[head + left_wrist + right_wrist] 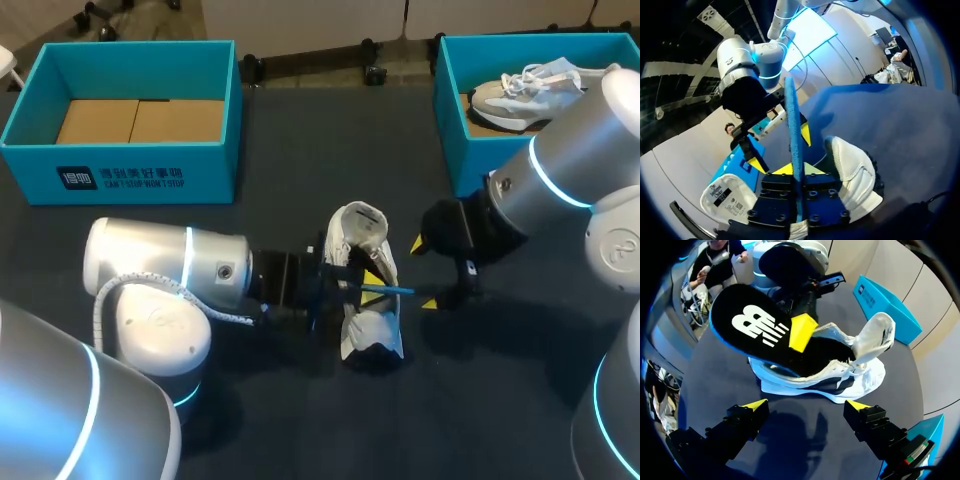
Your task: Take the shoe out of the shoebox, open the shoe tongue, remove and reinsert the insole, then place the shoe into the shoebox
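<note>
White shoe (374,328) upright on its sole near the middle of the worktop (300,140), tongue folded back, opening exposed. Insole (752,327) raised edge-on, one end over the shoe's opening, pinched from both faces by the left gripper (798,169), fingers clamped on it. Right gripper (806,405) just beside the shoe toward the worktop's right edge, fingers spread wide, touching nothing. Teal shoebox (140,182) at the far left corner; second box (455,150) with another shoe (520,92) at the far right corner.

Head camera looks down; close, opposed wrist cameras share the shoe (362,232).
</note>
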Motion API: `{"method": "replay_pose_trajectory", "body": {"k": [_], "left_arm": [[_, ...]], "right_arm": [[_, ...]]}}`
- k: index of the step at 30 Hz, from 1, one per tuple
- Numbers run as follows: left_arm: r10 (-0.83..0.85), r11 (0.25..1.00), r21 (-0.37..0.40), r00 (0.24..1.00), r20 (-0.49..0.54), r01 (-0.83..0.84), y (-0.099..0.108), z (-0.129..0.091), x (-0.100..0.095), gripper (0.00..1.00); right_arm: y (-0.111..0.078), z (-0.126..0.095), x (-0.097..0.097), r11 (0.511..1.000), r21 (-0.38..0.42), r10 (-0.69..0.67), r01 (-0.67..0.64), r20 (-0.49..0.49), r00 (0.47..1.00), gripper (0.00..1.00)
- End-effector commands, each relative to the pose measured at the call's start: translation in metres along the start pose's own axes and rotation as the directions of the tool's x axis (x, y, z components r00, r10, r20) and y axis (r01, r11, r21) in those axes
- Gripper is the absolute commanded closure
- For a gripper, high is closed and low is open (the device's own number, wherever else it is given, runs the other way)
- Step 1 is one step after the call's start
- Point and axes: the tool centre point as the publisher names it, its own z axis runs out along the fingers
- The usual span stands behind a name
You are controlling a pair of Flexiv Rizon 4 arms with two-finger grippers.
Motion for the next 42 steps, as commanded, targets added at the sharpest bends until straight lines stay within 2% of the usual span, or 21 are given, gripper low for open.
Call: {"method": "replay_pose_trajectory", "body": {"k": [1,10,16,19,21,24,27,30,31,38,42], "left_arm": [[0.009,1.0,-0.021,1.0,-0.014,-0.009,0.0,0.0,-0.002,1.0],[0.04,0.996,-0.073,0.999,-0.027,-0.042,0.022,0.008,-0.002,1.0],[0.028,0.995,-0.092,0.999,-0.036,-0.032,0.027,0.007,0.001,1.0],[0.022,0.996,-0.082,1.0,-0.021,-0.024,0.021,0.003,-0.002,0.6],[0.024,0.997,-0.072,1.0,-0.014,-0.025,0.015,0.0,-0.004,0.55],[0.029,0.999,-0.046,1.0,-0.004,-0.029,0.004,-0.004,-0.008,0.56],[0.028,0.999,-0.032,1.0,-0.003,-0.029,-0.002,-0.005,-0.009,0.68],[0.024,0.999,-0.025,1.0,-0.01,-0.024,-0.003,-0.005,-0.007,0.87],[0.016,1.0,-0.021,1.0,-0.025,-0.016,-0.003,-0.004,-0.005,1.0],[0.048,0.999,-0.007,0.996,-0.073,-0.049,0.005,0.001,0.005,1.0],[0.078,0.996,-0.026,0.993,-0.092,-0.08,0.016,0.003,0.006,1.0]], "right_arm": [[0.0,-0.001,0.002,1.0,0.0,0.0,0.0,0.004,1.0,0.0],[-0.001,0.0,0.002,1.0,-0.002,-0.001,0.001,0.001,1.0,0.0],[-0.001,0.0,0.001,1.0,0.001,-0.003,0.003,-0.004,1.0,0.0],[-0.001,-0.001,0.001,1.0,0.002,-0.002,0.002,-0.003,1.0,0.0],[-0.002,-0.001,0.001,1.0,0.002,-0.002,0.002,-0.002,1.0,0.0],[-0.002,-0.002,0.0,1.0,0.001,-0.001,0.001,0.001,1.0,0.0],[-0.001,-0.002,-0.001,1.0,0.001,-0.002,0.002,0.002,1.0,0.0],[-0.001,-0.002,-0.002,1.0,0.0,-0.003,0.003,0.001,1.0,0.0],[-0.001,-0.001,-0.002,1.0,0.0,-0.004,0.004,0.001,1.0,0.0],[-0.001,0.0,-0.002,1.0,0.0,-0.002,0.002,-0.001,1.0,0.0],[-0.001,0.001,-0.001,1.0,-0.001,-0.002,0.002,-0.003,1.0,0.0]]}}
